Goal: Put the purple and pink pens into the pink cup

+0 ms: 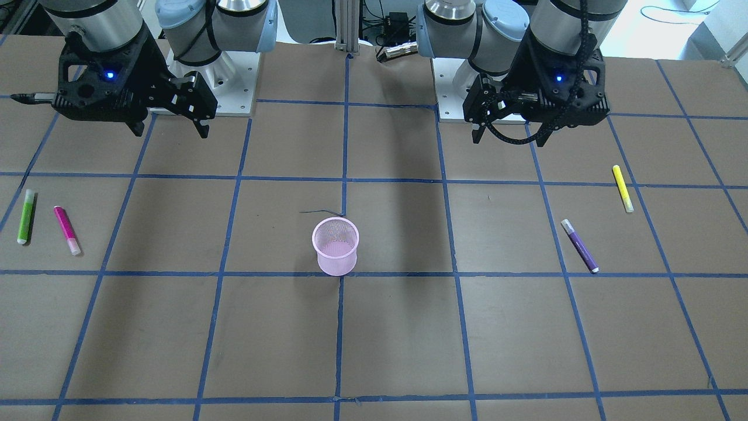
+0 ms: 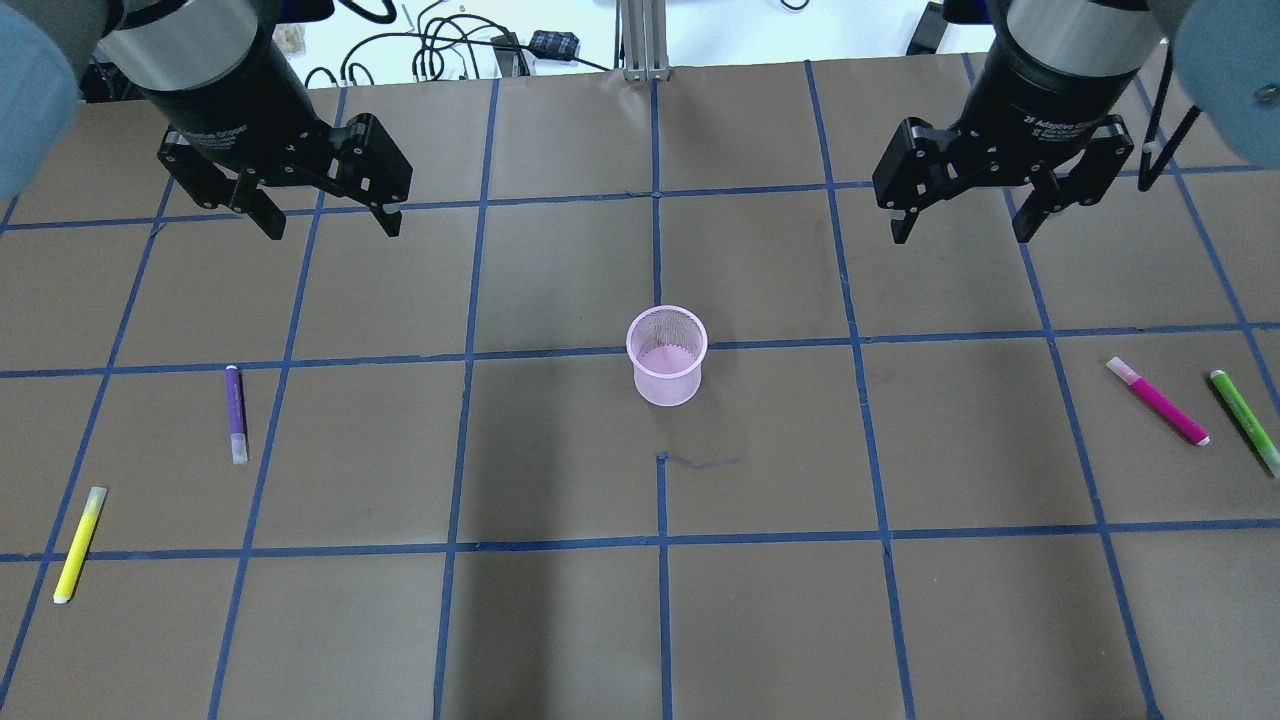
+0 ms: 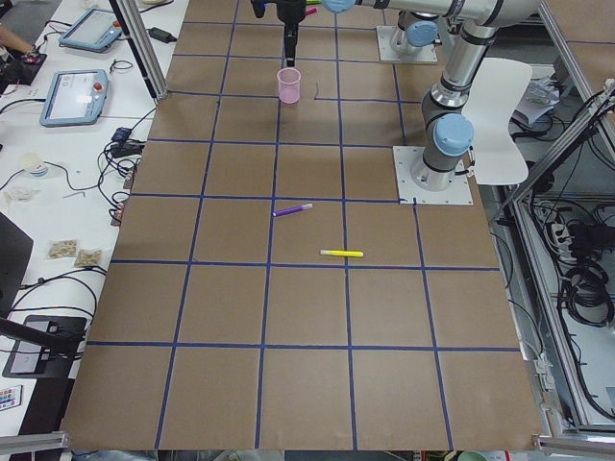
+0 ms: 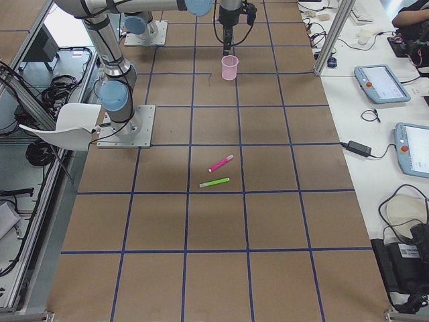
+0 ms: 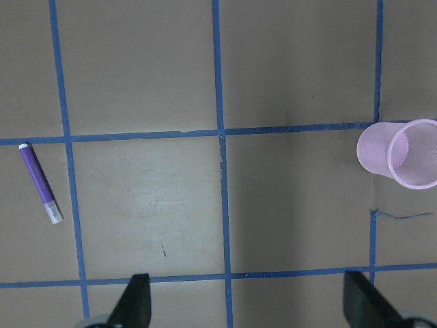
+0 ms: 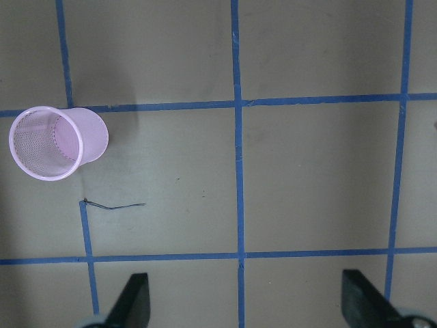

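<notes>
The pink mesh cup [image 2: 667, 360] stands upright and empty at the table's middle; it also shows in the left wrist view [image 5: 399, 154] and the right wrist view [image 6: 58, 142]. The purple pen [image 2: 235, 412] lies flat on my left side, seen too in the left wrist view [image 5: 41, 183]. The pink pen [image 2: 1157, 400] lies flat on my right side. My left gripper [image 2: 332, 225] is open and empty, high above the table behind the purple pen. My right gripper [image 2: 960, 235] is open and empty, high above the table behind the pink pen.
A yellow pen [image 2: 79, 543] lies near the table's left edge, in front of the purple pen. A green pen [image 2: 1245, 420] lies just right of the pink pen. Blue tape lines grid the brown table [image 2: 560, 620].
</notes>
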You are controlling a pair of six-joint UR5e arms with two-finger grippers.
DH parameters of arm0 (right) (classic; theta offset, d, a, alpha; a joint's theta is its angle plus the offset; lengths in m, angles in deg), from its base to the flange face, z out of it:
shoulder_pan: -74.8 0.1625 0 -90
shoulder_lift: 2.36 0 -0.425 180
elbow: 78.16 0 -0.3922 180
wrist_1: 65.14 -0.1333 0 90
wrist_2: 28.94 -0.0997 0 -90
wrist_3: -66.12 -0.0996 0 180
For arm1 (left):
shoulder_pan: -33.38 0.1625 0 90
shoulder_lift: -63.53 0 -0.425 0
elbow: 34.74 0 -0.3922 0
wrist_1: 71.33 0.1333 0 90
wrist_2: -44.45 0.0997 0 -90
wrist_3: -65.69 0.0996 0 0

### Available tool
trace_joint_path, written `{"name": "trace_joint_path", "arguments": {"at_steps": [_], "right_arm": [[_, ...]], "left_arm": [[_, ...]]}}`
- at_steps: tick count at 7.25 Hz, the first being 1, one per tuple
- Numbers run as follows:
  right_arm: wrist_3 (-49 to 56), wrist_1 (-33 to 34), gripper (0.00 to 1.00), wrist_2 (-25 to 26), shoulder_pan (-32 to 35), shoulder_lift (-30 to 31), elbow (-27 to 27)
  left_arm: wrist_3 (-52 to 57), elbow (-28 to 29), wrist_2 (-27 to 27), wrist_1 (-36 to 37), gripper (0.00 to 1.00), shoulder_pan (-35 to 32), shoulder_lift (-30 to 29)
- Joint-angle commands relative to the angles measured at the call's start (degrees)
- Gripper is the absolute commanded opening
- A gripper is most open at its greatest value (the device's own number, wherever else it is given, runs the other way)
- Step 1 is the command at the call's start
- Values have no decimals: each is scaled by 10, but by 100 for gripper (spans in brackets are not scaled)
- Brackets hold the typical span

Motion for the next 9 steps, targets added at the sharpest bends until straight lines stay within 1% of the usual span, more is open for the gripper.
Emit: {"name": "trace_joint_path", "arguments": {"at_steps": [1, 6, 7, 8, 9], "right_arm": [[0, 0, 100, -1, 0, 0, 1], [0, -1, 100, 1, 0, 0, 0], [0, 2, 100, 0, 0, -2, 4], [0, 4, 100, 2, 0, -2, 4], [-1, 3, 100, 6, 0, -1, 4]], "left_arm": [[3, 1, 4, 2, 100, 0, 4], [2, -3, 0, -2, 100, 4, 9], [5, -13, 6, -7, 100, 4, 9], [1, -26, 8, -1, 100, 17, 13], [-1, -34, 7, -7, 100, 69, 3]]}}
